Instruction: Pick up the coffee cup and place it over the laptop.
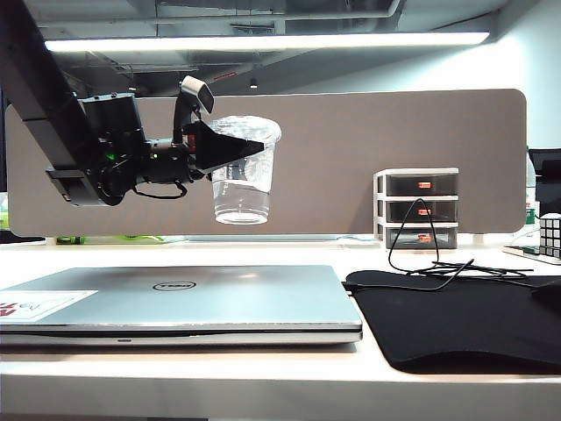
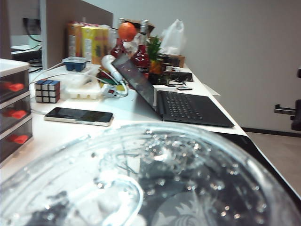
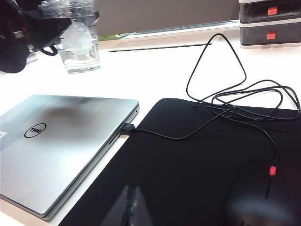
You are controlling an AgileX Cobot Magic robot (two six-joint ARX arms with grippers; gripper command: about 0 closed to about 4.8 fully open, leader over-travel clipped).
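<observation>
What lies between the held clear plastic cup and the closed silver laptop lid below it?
Nothing: in the exterior view, only air separates the cup, held by the left gripper, from the laptop.

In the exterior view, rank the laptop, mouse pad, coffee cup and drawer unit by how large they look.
1. Laptop, widest in the picture, though nearest the camera.
2. Mouse pad, also near.
3 and 4. Coffee cup, held aloft by the left gripper, and drawer unit look alike; the unit sits farther back, so unranked.

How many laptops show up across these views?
2. The closed silver laptop lies on the near desk beside the black mouse pad, below the coffee cup held in the left tool. An open dark laptop sits further along the desk in the left wrist view.
</observation>
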